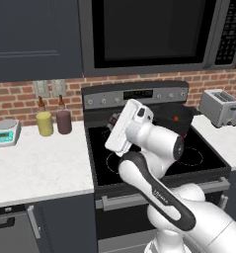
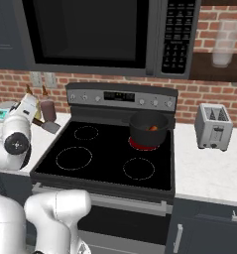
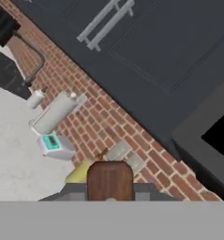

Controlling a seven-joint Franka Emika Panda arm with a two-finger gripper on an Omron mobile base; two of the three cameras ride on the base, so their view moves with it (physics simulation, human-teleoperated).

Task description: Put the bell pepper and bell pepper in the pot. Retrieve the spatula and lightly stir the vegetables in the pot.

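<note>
Item: short spatula (image 3: 109, 182), light grey squarish blade on a straight reddish-brown handle; you have it lifted off the white bench (image 1: 35, 168) left of the black stove (image 2: 105, 154), its handle end showing between the fingertips in the hand view, and it should prove light, stiff and smooth, best taken mid-handle so it cannot swivel. Item: hand (image 3: 110, 199), narrowed tight on that handle. Item: small dark round pot (image 2: 148, 128), back right burner, something orange-red inside, likely pepper.

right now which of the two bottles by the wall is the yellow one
The yellow bottle, nearer the scale; the dark purple bottle stands on its stove side.
</note>
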